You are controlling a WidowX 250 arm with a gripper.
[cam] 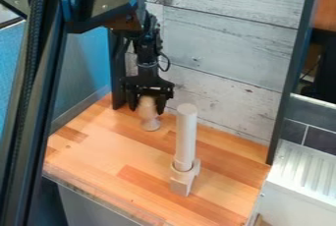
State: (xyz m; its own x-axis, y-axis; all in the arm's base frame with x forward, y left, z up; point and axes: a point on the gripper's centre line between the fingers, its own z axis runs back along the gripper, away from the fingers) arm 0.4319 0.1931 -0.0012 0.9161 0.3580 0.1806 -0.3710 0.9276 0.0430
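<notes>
The black gripper (148,106) hangs down toward the back left of the wooden counter, in front of the whitish plank wall. It is shut on the upper part of a beige goblet-like object (150,122), whose flared foot is low over the counter or on it; which of these I cannot tell. To the right and nearer the camera, a tall white cylinder (186,136) stands upright in a beige holder (181,183), apart from the gripper.
The wooden counter (108,154) has a blue panel (85,68) at its left and the plank wall (226,48) behind. A dark post (293,68) rises at the right rear. Beyond the right edge is a white ridged surface (305,171).
</notes>
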